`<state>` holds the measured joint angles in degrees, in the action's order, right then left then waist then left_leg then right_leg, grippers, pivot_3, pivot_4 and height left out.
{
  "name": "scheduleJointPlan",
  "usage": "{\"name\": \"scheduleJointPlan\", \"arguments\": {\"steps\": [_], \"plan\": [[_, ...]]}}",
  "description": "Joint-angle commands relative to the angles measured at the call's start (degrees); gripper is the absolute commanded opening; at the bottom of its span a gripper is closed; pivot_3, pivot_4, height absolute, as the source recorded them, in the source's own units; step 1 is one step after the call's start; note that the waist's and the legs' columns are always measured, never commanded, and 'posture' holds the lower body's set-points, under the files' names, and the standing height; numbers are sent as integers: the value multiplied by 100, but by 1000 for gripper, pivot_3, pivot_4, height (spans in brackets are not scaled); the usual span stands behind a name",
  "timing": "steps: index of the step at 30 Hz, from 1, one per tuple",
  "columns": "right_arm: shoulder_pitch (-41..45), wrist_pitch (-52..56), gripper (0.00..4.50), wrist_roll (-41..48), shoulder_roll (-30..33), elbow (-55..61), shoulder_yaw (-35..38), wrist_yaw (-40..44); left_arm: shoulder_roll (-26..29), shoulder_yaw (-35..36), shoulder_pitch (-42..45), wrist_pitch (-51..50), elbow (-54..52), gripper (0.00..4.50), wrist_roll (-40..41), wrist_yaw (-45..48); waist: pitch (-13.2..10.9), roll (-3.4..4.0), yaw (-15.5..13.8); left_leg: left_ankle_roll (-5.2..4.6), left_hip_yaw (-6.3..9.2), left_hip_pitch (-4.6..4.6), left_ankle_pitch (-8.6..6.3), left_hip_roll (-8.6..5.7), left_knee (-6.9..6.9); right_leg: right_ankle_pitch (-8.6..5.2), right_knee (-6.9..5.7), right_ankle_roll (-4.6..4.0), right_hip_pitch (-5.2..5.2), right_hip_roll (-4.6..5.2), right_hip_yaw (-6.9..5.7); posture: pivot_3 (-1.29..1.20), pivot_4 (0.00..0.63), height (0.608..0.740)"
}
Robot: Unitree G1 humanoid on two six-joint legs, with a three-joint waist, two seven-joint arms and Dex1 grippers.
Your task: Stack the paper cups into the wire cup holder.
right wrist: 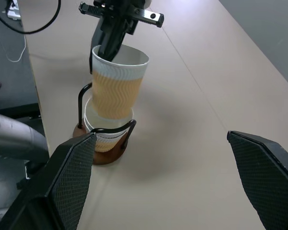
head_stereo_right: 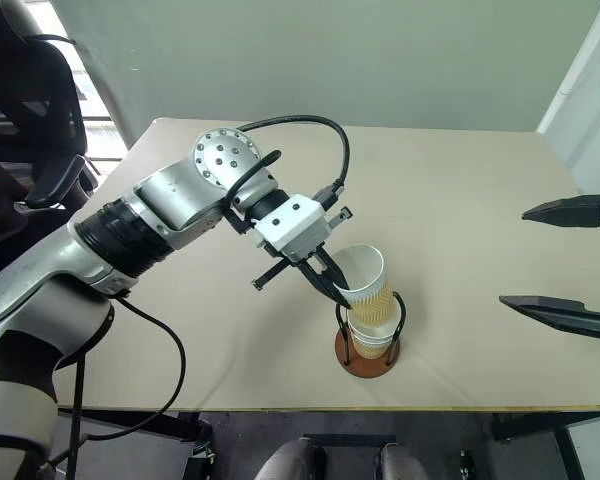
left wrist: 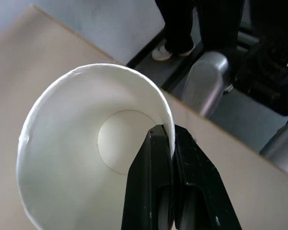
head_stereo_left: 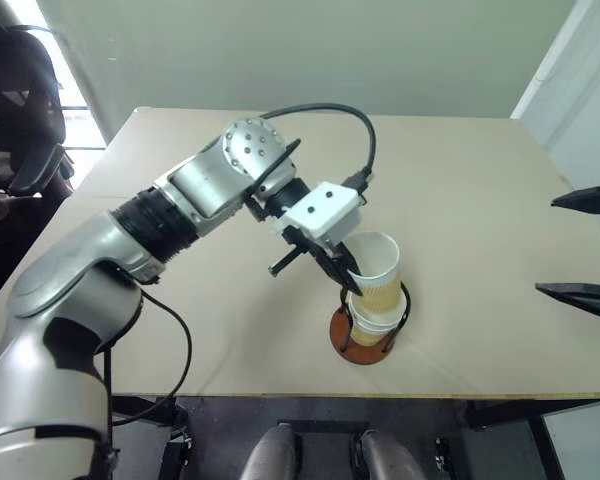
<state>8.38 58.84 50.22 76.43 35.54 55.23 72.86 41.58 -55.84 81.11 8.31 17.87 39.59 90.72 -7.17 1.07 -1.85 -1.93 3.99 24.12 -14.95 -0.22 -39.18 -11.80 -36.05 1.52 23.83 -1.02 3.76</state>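
- Left pincer (head_stereo_left: 348, 278) pinching the rim of the top paper cup (head_stereo_left: 378, 275), one finger inside the wall, one outside.
- That cup sits tilted, its foot partly nested in the lower cups (head_stereo_left: 372, 325) standing in the wire cup holder (head_stereo_left: 364, 340).
- Cup looks light and thin-walled; likely crushes if squeezed. The rolled rim seems the stiffest place to grip.
- Corrugated outer wall probably gives some friction; may bind if pushed down crooked.
- Holder stands close to the bench's (head_stereo_left: 460, 190) near edge; a sideways shove could tip it.
- Wire loops flank the stack; entry is from above.
- Right pincer (head_stereo_left: 583, 245) spread wide, well apart at the right, over clear bench.
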Motion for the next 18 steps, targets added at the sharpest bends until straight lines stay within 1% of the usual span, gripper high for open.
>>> {"name": "scheduleJointPlan", "arguments": {"steps": [1,9,12,15,16,18], "plan": [[1,19,4500,-22,21,28,295,0,-55,81,84,181,100,6,-110,178,0,0,1,0,0,0,0,0,1,0,0,0,0,0,0,0,150,740],[1,18,4500,-37,17,37,284,-33,-51,69,71,57,88,6,54,178,0,0,0,-6,0,3,-4,0,2,-4,1,7,0,1,-1,0,150,740],[17,7,4500,-31,30,30,247,-54,-52,83,62,30,80,688,96,178,0,0,0,-6,0,3,-4,-1,3,-5,1,8,0,1,-1,0,150,740],[34,-6,4500,-17,41,24,211,-77,-129,157,54,-30,117,1702,116,178,0,0,-1,-6,0,3,-4,-1,2,-5,1,8,-1,1,-1,0,150,740],[35,-7,4500,-13,41,26,207,-82,-148,175,53,-42,125,2138,110,178,0,0,-2,-6,0,3,-4,-1,2,-5,1,8,-1,1,-1,0,150,740],[44,-7,4500,4,43,30,196,-96,-179,199,44,-49,134,2747,86,178,0,0,-2,-6,-1,3,-4,-1,1,-5,1,8,-1,2,-1,0,150,740]]}}
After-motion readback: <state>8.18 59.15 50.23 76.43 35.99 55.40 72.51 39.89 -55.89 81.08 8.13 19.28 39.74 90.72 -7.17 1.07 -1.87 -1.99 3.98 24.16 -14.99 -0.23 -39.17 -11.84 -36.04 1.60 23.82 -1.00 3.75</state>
